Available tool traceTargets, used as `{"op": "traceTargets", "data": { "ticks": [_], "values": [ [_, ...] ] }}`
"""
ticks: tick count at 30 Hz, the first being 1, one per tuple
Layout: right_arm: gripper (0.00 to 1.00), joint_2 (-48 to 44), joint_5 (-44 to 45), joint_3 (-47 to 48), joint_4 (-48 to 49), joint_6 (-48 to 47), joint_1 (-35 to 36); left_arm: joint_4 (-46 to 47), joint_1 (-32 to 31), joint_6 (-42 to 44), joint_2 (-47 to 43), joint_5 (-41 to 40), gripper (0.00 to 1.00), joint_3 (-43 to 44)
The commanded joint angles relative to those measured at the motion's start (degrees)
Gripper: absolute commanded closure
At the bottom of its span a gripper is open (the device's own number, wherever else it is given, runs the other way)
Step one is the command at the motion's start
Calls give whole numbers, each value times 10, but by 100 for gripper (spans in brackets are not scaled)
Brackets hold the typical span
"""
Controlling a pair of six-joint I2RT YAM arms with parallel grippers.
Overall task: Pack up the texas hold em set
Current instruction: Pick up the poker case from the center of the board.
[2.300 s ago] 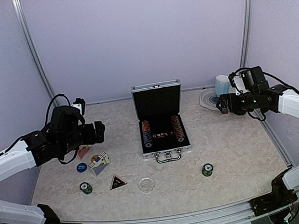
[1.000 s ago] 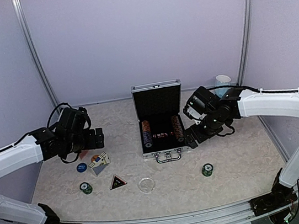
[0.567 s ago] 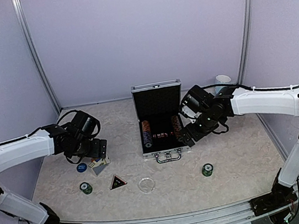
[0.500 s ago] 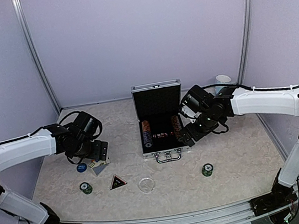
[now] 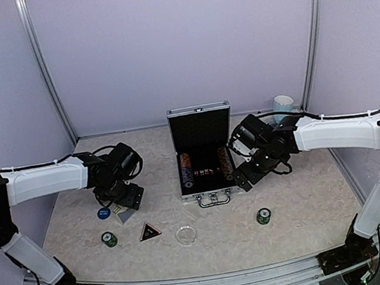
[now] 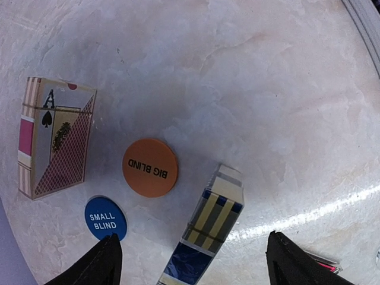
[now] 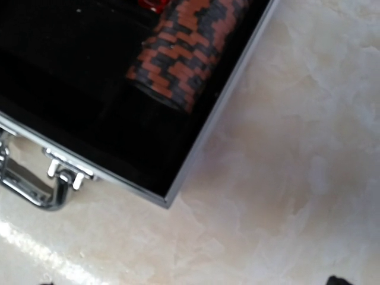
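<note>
The silver case [image 5: 210,195] stands open at mid-table, lid up, with chip rows [image 5: 225,164] in its black lining. My left gripper [image 5: 128,196] hovers open over the loose pieces. In the left wrist view its fingertips [image 6: 104,263] straddle a blue card deck [image 6: 206,230] standing on edge, without touching it. An orange disc [image 6: 149,167], a blue disc [image 6: 105,218] and a red deck [image 6: 53,136] lie beside it. My right gripper [image 5: 241,178] is open above the case's front right corner [image 7: 171,199], near an orange-black chip row [image 7: 178,53].
Two green chip stacks [image 5: 109,239] [image 5: 263,216], a black triangle [image 5: 149,231] and a clear disc [image 5: 185,236] lie on the marbled table in front of the case. A light mug [image 5: 283,105] stands at the back right. The case handle [image 7: 32,189] faces the near edge.
The left arm has moved down over the decks, its jaws narrowing a little. The right arm has swung from the back right to the case's front right corner.
</note>
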Motion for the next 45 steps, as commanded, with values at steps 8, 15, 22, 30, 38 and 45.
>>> {"op": "traceTargets", "data": {
  "ticks": [8, 15, 22, 30, 38, 45],
  "values": [
    [1, -33, 17, -17, 7, -8, 5, -11, 17, 25, 30, 37, 31, 16],
    [1, -38, 20, -18, 6, -4, 4, -2, 23, 27, 35, 57, 43, 3],
    [1, -42, 24, -14, 2, -5, 5, 0, 33, 26, 35, 60, 52, -3],
    [1, -41, 23, -15, 3, -4, 5, 1, 39, 25, 37, 61, 61, -4],
    [1, -40, 24, -17, 5, -6, 4, 0, 39, 26, 41, 70, 78, 1],
    [1, -42, 29, -16, 4, -8, 5, -9, 37, 24, 36, 73, 83, 20]
  ]
}}
